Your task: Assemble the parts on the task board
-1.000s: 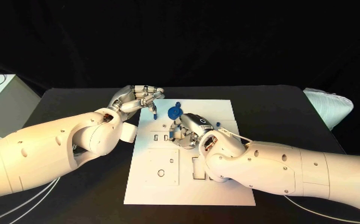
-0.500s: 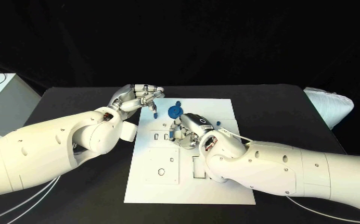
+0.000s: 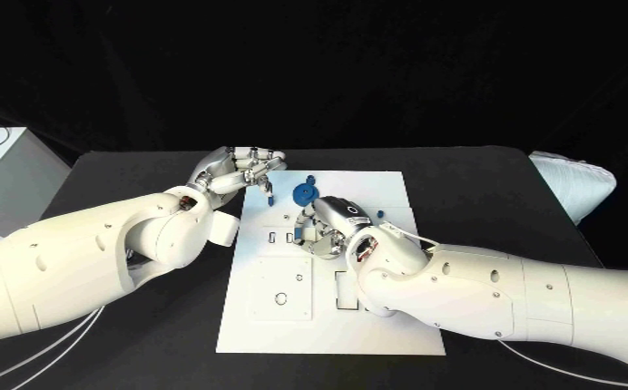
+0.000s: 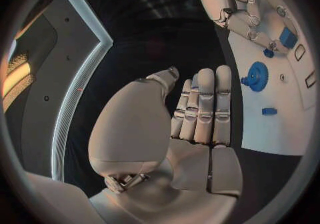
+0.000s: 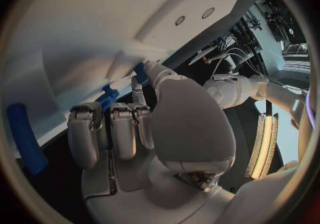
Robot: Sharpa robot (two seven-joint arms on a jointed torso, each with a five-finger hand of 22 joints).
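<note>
- left hand (image 3: 240, 170) sits curled at the board's (image 3: 379, 317) far left corner, holding nothing
- right hand (image 3: 330, 225) mid-board, fingers on a blue part (image 5: 106, 97)
- gear (image 3: 304, 194) near far edge

- Left arm (image 3: 105, 254): glossy white rounded shells with small dark screw holes dotted along them; thin white cables trail beneath it, on the side away from the task board (image 3: 328, 268).
- Left hand (image 3: 239, 170): silver metal, segmented fingers with visible screws and dark seams.
- Right arm (image 3: 497, 295): the same white casing, bulbous at the joint nearest the task board, a thin white cable beneath.
- Right hand (image 3: 330, 227): silver, with a smooth rounded back plate.
</note>
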